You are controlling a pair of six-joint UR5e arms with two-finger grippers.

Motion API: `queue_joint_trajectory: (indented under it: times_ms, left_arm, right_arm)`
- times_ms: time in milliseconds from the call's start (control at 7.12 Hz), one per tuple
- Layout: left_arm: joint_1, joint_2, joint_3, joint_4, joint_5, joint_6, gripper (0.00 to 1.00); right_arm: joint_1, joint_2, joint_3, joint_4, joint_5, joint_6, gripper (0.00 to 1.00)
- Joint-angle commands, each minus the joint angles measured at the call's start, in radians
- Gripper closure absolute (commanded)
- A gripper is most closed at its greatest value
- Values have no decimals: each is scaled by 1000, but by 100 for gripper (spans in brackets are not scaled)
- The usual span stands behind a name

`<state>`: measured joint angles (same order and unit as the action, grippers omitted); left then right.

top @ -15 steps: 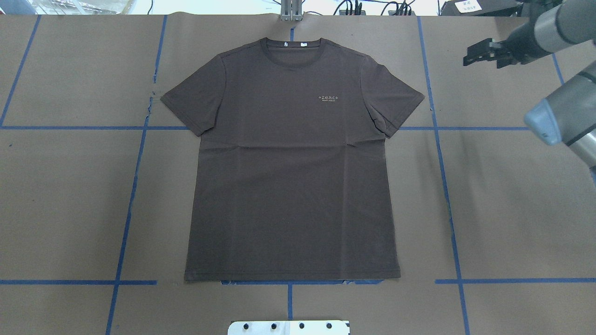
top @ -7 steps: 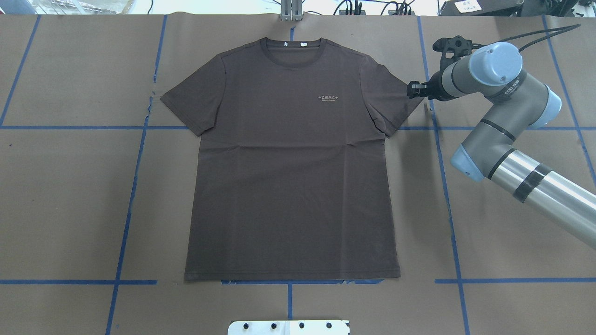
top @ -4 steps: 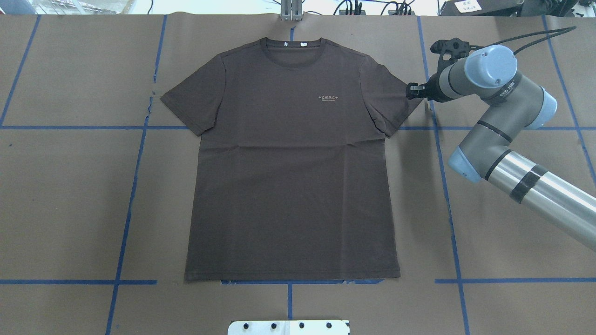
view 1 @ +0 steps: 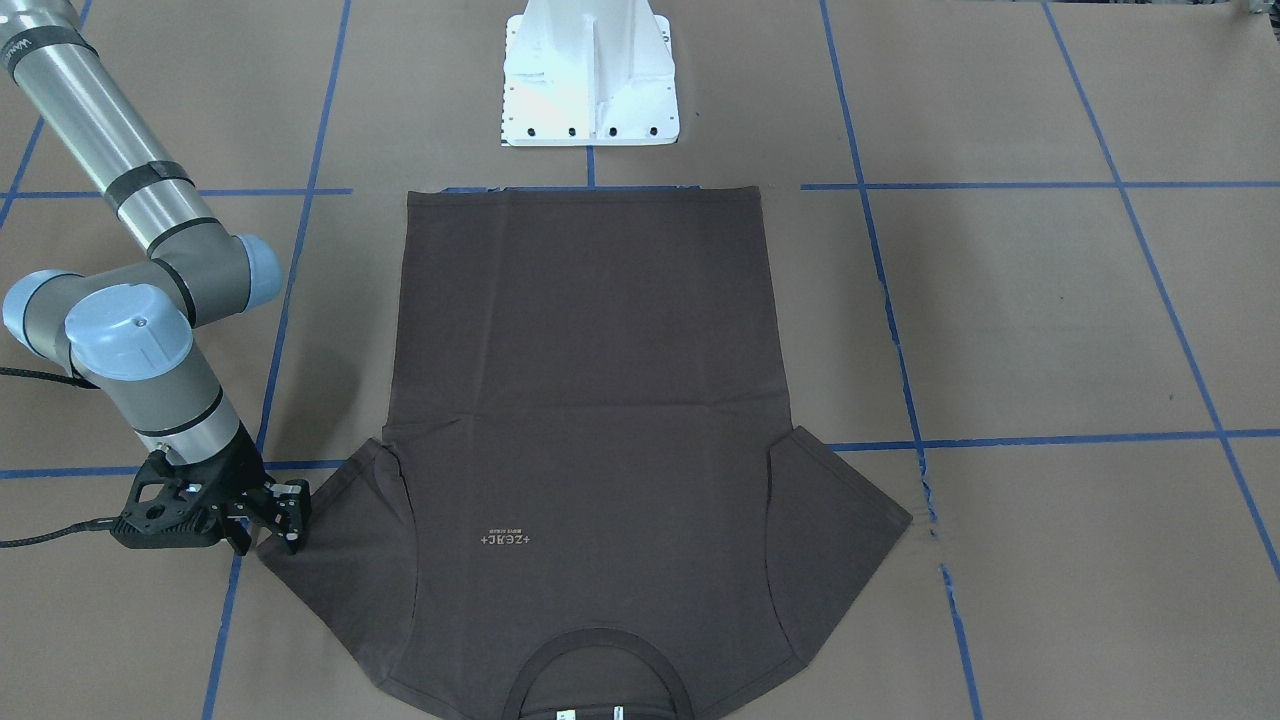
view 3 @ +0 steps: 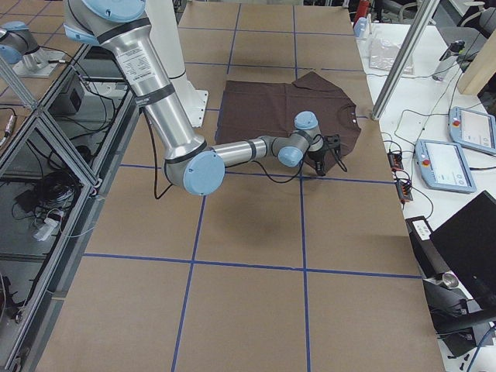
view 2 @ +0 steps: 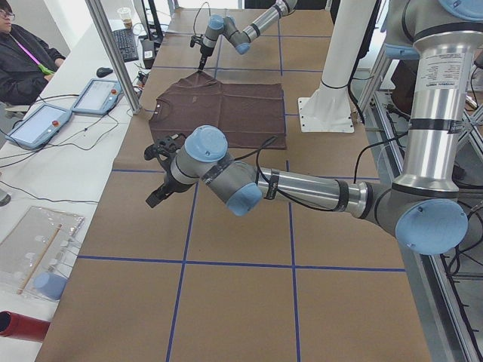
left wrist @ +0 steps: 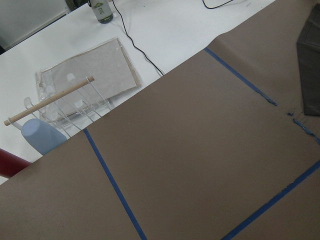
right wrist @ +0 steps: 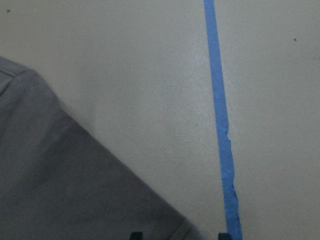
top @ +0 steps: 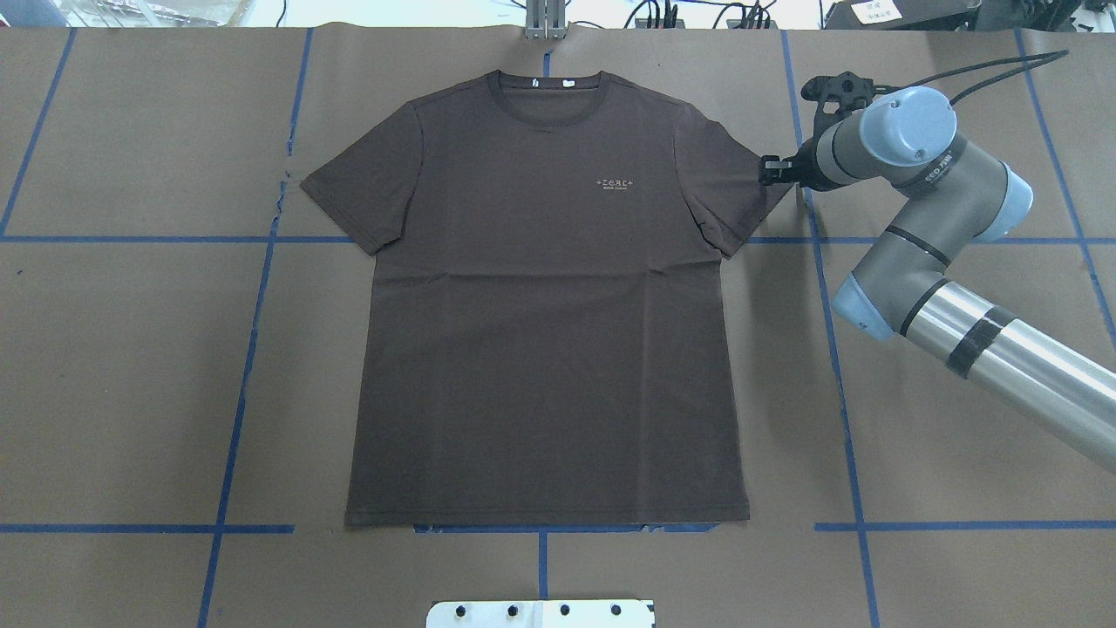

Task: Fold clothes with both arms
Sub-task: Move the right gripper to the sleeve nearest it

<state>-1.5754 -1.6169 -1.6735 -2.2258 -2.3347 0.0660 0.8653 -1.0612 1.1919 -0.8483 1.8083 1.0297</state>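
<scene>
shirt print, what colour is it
Pale grey-beige print on the dark brown shirt; clearest in the overhead view.

The table is covered with brown paper (top: 131, 366), and blue tape lines (top: 251, 349) divide it into big squares. Just beside it is a white desk (view 2: 68, 151) with two grey tablets (view 2: 100, 96), a computer mouse and loose cables. An aluminium post (view 2: 115, 56) rises at the desk's edge. A person (view 2: 23, 60) sits at the desk.

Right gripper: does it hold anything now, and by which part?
Nothing is held yet. The right gripper stands open at the sleeve tip of the T-shirt; its fingertips are apart in the wrist view.
</scene>
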Motion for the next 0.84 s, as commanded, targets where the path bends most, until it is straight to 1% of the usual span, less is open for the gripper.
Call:
queue_joint_trajectory:
  times_ms: [0,141,281,422,562,703]
  left_arm:
    - [0,0,0,0,0,2,0]
    - [-2,0,0,0,0,2,0]
    - [0,0,0,-2,0,3,0]
    - [-2,0,-2,-2,0,3,0]
    - [-2,0,0,0,0,3,0]
    - [0,0,0,0,0,3,0]
  right_arm:
    - [-2,0,-3,0,-9,0,43]
    - [-3,0,-3,1,-12,1,48]
    - [-2,0,-3,0,-14,3,61]
    - [-3,0,-3,1,-14,3,72]
    - [-2,1,-3,0,-14,4,100]
    - [-3,1,-3,-2,-14,3,100]
